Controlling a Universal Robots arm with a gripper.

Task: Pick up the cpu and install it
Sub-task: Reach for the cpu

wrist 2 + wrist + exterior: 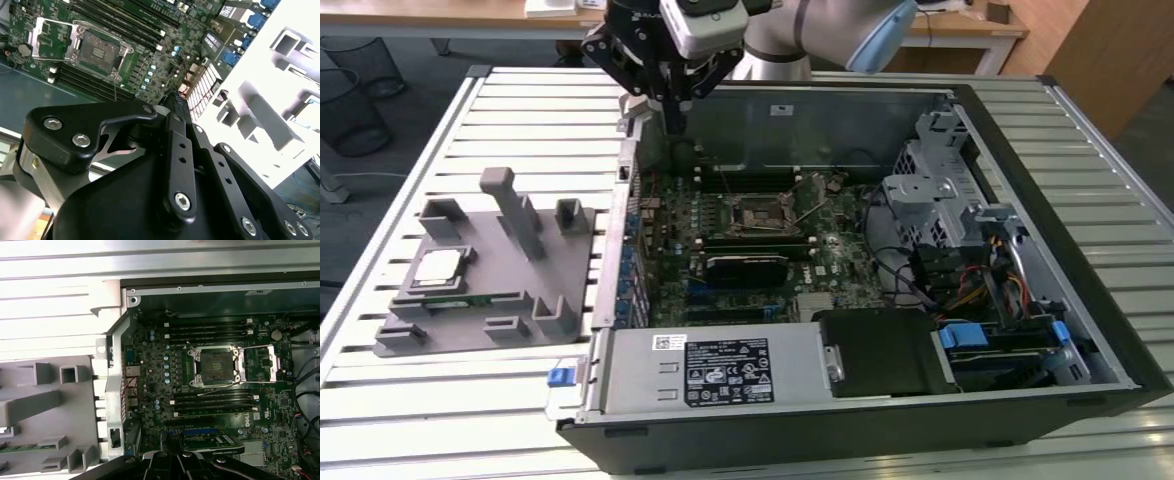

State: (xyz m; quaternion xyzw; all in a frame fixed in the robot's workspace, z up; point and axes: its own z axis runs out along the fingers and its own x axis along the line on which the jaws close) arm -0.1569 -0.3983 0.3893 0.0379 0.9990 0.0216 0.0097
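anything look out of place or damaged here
Nothing stands out. The cpu lies flat on the grey holder beside the case, the socket on the motherboard is open and empty, and the gripper hangs above the case near its edge.

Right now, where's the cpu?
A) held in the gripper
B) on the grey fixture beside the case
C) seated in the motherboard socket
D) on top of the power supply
B: in the exterior view the cpu lies on the grey fixture, to the exterior view's left of the case. The socket is open and empty, and the gripper hangs over the case's rear edge.
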